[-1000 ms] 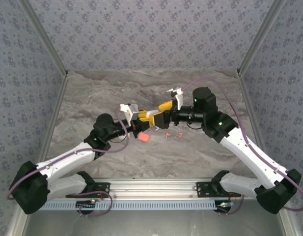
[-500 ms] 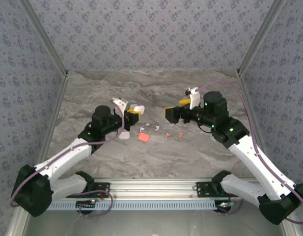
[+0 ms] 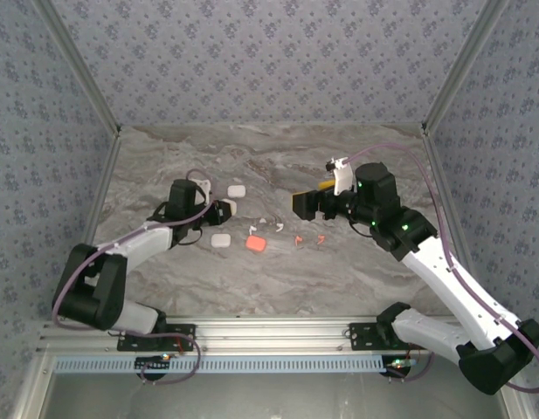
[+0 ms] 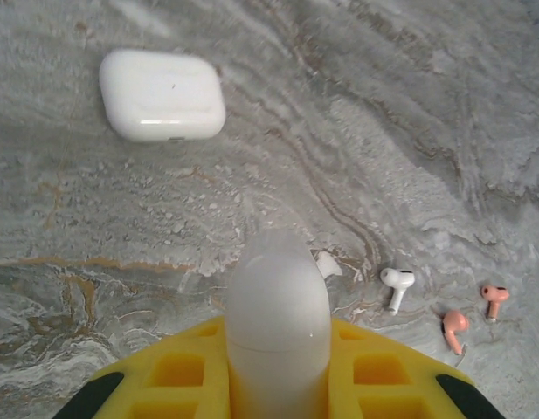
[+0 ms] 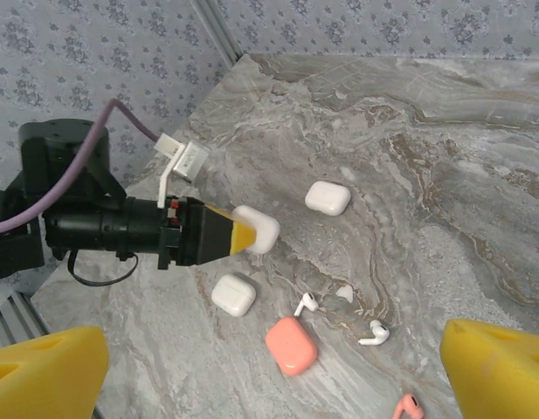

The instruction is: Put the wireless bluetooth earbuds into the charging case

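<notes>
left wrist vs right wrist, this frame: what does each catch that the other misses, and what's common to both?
Left wrist, not right wrist: the farther coral earbud.
Right wrist, not left wrist: the coral case, the near white case beside it, a white earbud by them, and the left arm itself.
Both: the left tool shut on the held case, the far white case lying free beyond it, the other white earbud, and the nearer coral earbud.
</notes>
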`<state>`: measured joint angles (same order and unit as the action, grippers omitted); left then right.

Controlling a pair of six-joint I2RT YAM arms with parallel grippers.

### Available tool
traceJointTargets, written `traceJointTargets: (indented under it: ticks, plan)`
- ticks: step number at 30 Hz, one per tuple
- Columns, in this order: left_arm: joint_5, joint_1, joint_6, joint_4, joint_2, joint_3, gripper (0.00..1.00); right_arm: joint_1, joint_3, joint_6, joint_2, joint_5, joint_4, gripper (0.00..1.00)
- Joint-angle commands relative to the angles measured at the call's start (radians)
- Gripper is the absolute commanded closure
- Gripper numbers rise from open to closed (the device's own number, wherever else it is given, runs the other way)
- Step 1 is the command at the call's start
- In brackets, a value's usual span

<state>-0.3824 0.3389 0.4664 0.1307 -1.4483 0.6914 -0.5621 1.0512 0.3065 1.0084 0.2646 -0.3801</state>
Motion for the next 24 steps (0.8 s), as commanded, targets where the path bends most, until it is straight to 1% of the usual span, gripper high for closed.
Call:
traceJointTargets:
  ticks: [1,4,9,12,17,19,24]
  plan:
    - [-0.062,-0.011,0.053,0.021,-0.076,0.060,1.00,0.005,-0.003,0.013,0.003,-0.021,-0.023,0.00]
    - [-0.073,-0.012,0.069,0.047,-0.152,0.082,1.00,0.005,-0.005,0.013,0.004,-0.024,-0.028,0.00]
    - [-0.090,-0.020,0.089,0.094,-0.231,0.104,0.91,0.005,-0.007,0.010,0.004,-0.027,-0.038,0.00]
    - [-0.087,-0.023,0.090,0.095,-0.255,0.111,0.83,0.005,-0.010,0.009,0.004,-0.026,-0.040,0.00]
    - [-0.080,-0.028,0.088,0.090,-0.282,0.109,0.56,0.005,-0.015,0.008,0.005,-0.027,-0.041,0.00]
    - [-0.063,-0.028,0.082,0.082,-0.281,0.106,0.51,0.004,-0.016,0.010,0.007,-0.027,-0.042,0.00]
    - [-0.001,-0.034,0.053,0.030,-0.236,0.100,0.44,-0.009,-0.012,-0.025,0.037,-0.008,-0.048,0.00]
